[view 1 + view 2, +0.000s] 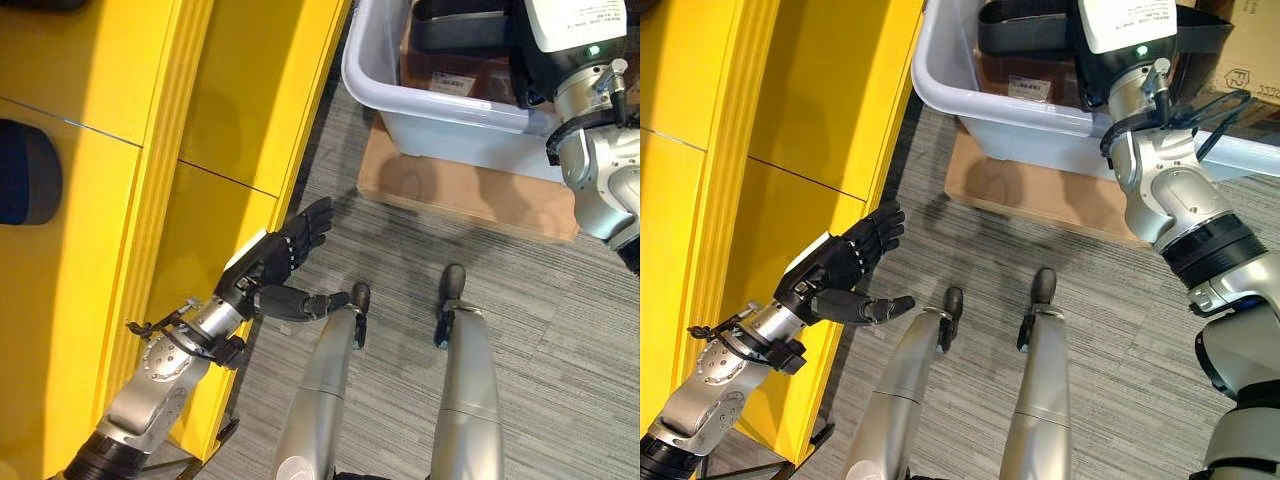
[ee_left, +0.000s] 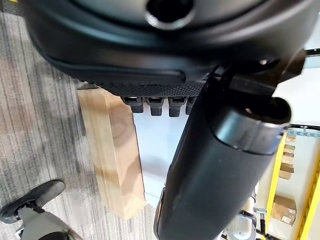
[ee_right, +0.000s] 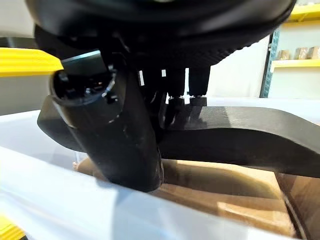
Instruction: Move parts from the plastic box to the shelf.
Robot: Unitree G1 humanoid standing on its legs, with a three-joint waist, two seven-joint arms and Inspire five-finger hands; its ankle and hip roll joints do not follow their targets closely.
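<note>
Close under my right wrist, my right hand (image 3: 150,100) curls onto one black part (image 3: 240,135) inside the single plastic box (image 1: 970,110), so I judge the pick underway, needing a lift toward the yellow shelf (image 1: 110,200), while my left hand (image 1: 285,265) hangs spread, empty.

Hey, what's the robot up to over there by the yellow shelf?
It is moving parts from a plastic box to the yellow shelf. The right hand is down in the box, its fingers closed on a long black part. The left hand hangs open beside the shelf, holding nothing. The box sits on a flat cardboard piece on the grey carpet.
</note>
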